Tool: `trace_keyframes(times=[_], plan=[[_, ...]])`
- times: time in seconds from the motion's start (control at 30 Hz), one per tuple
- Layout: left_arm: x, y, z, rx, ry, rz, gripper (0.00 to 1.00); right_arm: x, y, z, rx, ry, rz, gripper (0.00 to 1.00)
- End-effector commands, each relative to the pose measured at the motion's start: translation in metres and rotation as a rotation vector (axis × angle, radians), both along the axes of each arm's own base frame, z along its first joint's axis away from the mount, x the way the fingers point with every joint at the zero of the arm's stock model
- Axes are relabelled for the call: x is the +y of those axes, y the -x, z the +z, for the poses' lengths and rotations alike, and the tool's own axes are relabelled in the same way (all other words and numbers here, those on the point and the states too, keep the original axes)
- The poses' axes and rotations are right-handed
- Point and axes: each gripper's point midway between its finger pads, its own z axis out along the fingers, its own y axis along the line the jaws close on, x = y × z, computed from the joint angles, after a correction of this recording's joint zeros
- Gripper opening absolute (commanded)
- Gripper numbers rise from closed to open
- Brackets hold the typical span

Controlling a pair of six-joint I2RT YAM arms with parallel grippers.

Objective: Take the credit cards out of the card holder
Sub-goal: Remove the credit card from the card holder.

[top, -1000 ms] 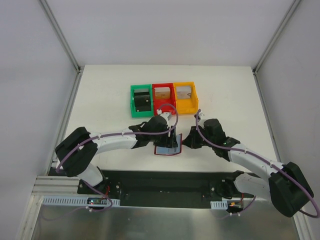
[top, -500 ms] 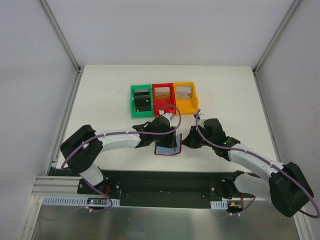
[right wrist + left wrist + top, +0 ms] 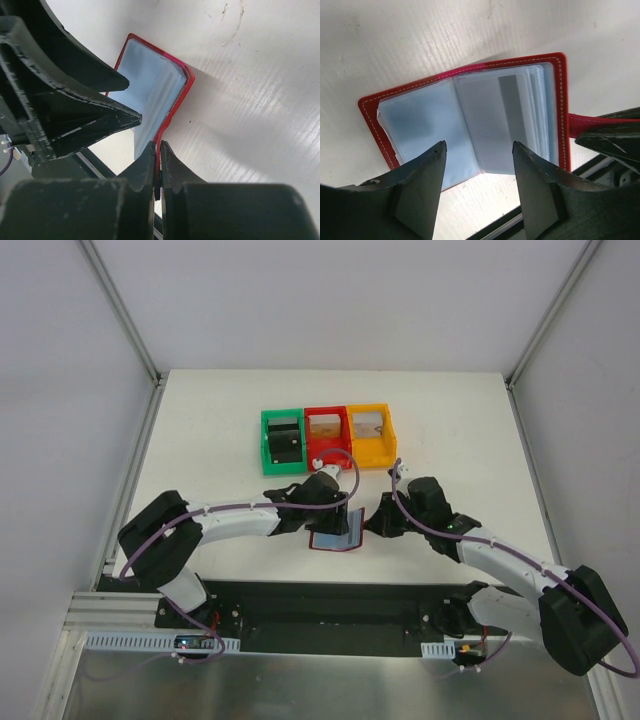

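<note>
Top external view: the card holder (image 3: 335, 539) lies open on the white table (image 3: 210, 430), near its front edge and between the two arms. The left gripper (image 3: 340, 515) hangs just over it, and the right gripper (image 3: 372, 527) sits at its right edge. Well behind them three bins stand in a row: a green bin (image 3: 281, 443), a red bin (image 3: 325, 430) and a yellow bin (image 3: 371, 435).

In the left wrist view the holder is spread open, its right half tilted up, with grey-blue sleeves facing up inside a stitched red border. The left fingers (image 3: 427, 182) stand apart above its near edge, one over each half, with nothing between them. In the right-hand stack of sleeves a paler grey rectangle is probably one of the credit cards (image 3: 512, 102), tucked inside its pocket; the plastic blurs it.

The red tab strap (image 3: 581, 125) sticks out from the holder's right edge. In the right wrist view the right jaws are pressed together on that thin strap, holding it well off the table.
</note>
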Motion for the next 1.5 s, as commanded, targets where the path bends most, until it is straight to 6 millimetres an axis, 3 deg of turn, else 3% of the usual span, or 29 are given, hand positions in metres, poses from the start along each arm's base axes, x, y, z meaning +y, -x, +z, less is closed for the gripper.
trace_keyframes(times=[0.0, 0.17, 0.87, 1.27, 1.47], plan=[[-0.010, -0.003, 0.032, -0.068, 0.063, -0.025, 0.57, 0.010, -0.007, 0.026, -0.064, -0.049, 0.027, 0.00], [-0.021, 0.002, 0.032, -0.051, 0.075, -0.067, 0.57, 0.010, -0.007, 0.028, -0.066, -0.052, 0.028, 0.00], [-0.026, 0.001, 0.018, -0.040, 0.039, -0.068, 0.56, 0.015, -0.006, 0.035, -0.069, -0.064, 0.047, 0.01], [-0.001, -0.002, -0.002, -0.041, -0.073, 0.009, 0.44, 0.015, -0.005, 0.040, -0.080, -0.063, 0.054, 0.00], [0.007, 0.002, 0.005, -0.049, -0.060, 0.020, 0.48, 0.015, -0.005, 0.040, -0.079, -0.063, 0.054, 0.00]])
